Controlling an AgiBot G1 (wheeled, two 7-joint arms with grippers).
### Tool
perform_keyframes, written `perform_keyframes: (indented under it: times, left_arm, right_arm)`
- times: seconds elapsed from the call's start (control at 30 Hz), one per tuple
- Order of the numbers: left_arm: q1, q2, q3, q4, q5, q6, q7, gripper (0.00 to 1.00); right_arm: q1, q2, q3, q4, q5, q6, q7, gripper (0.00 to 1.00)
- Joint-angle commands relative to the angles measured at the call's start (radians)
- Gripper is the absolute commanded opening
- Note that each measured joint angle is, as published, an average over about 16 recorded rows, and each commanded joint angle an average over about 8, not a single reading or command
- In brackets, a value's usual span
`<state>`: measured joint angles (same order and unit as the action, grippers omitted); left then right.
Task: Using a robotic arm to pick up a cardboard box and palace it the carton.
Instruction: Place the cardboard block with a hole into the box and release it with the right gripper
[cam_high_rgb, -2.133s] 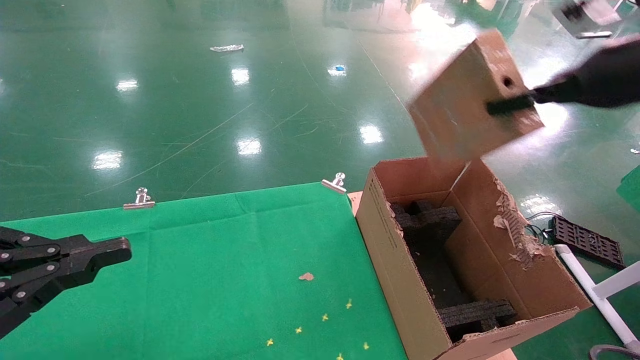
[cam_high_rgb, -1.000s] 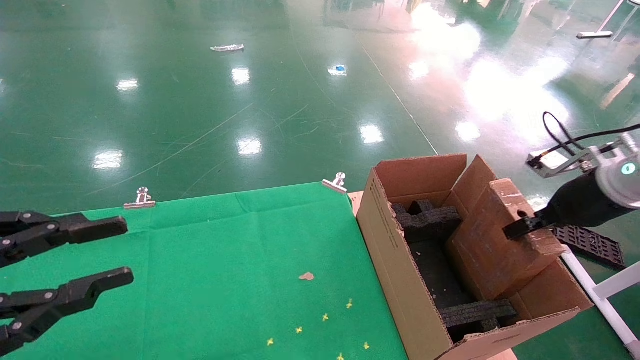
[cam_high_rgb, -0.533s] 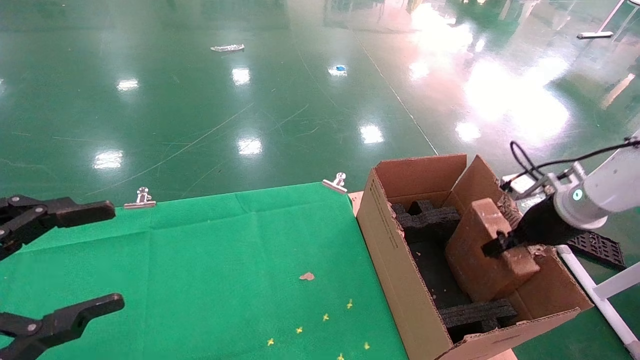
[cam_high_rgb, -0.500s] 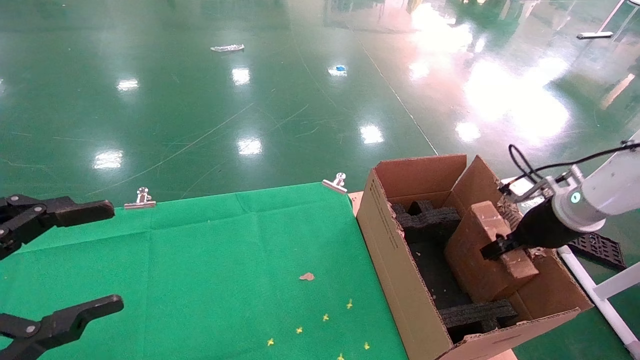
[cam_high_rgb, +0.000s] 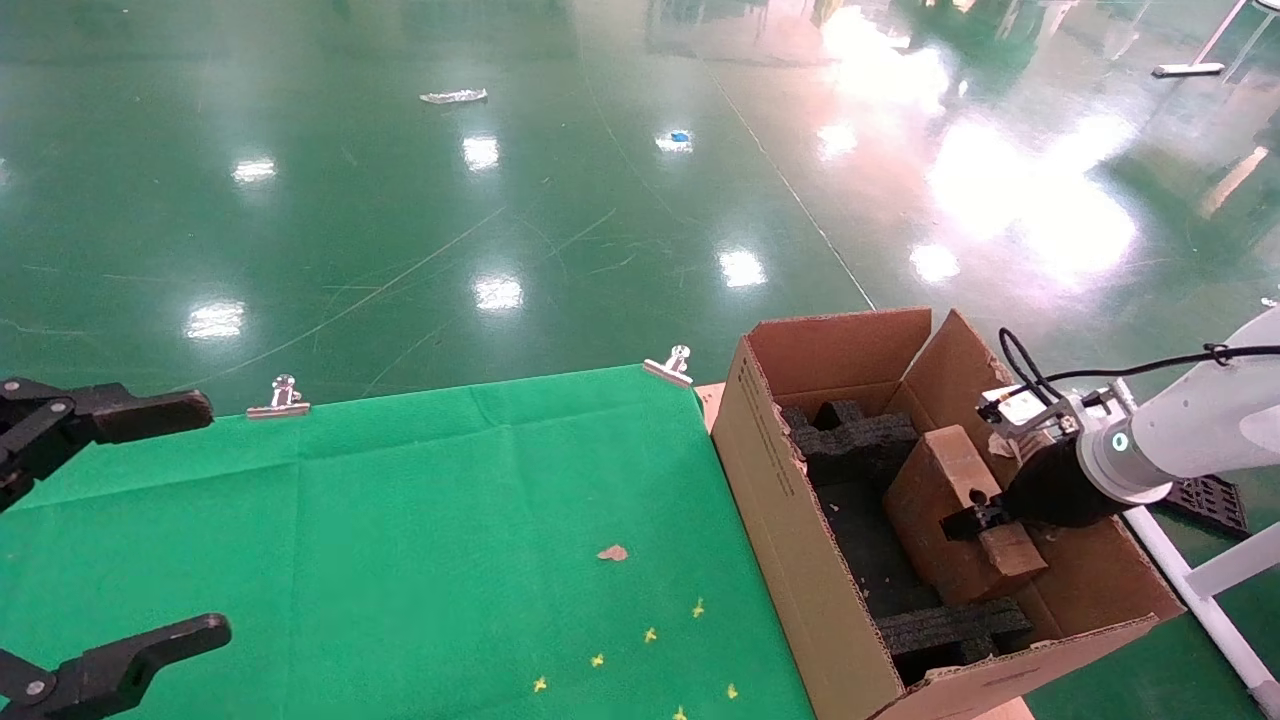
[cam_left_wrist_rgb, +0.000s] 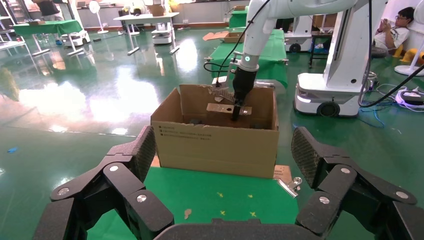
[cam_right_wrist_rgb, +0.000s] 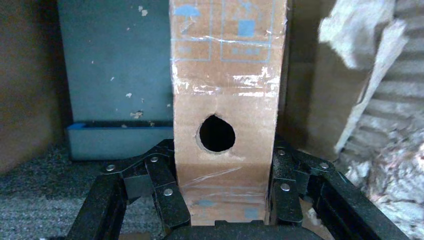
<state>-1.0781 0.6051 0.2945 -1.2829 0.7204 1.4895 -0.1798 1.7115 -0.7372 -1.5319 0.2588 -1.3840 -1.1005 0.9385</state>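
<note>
The small brown cardboard box (cam_high_rgb: 935, 510) stands tilted inside the large carton (cam_high_rgb: 790, 540), between the black foam blocks (cam_high_rgb: 855, 435). My right gripper (cam_high_rgb: 975, 520), on the white arm (cam_high_rgb: 1190, 440), is shut on the narrow top of the box; the right wrist view shows its fingers (cam_right_wrist_rgb: 165, 192) pressing both sides of the box (cam_right_wrist_rgb: 227, 90) just below the round hole (cam_right_wrist_rgb: 216, 133). My left gripper (cam_high_rgb: 130, 520) hangs wide open over the left of the green cloth (cam_high_rgb: 420, 540), holding nothing. From the left wrist view the carton (cam_left_wrist_rgb: 215, 142) and the box (cam_left_wrist_rgb: 220, 108) lie ahead.
Metal clips (cam_high_rgb: 670, 368) hold the cloth at the table's far edge. A cardboard scrap (cam_high_rgb: 612, 552) and yellow marks (cam_high_rgb: 650, 634) lie on the cloth. The carton's right flap (cam_high_rgb: 1020, 440) is torn. A black grid panel (cam_high_rgb: 1200, 495) and white tubing (cam_high_rgb: 1195, 600) lie on the floor at the right.
My right arm has carried the cardboard box down from high above the carton into it, now low between the foam blocks. My left gripper has opened from shut to wide.
</note>
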Motion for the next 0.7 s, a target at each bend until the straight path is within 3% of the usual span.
perform_keyframes:
  times: [0.03, 0.7]
  left_arm:
    - [0.0, 0.0, 0.0, 0.0, 0.0, 0.0, 0.0, 1.0]
    - [0.0, -0.001, 0.001, 0.0, -0.001, -0.001, 0.001, 1.0]
  right_arm:
    - [-0.008, -0.001, 0.006, -0.013, 0.01, 0.001, -0.019, 0.97]
    - [0.012, -0.038, 0.01, -0.107, 0.016, -0.027, -0.082, 1.0]
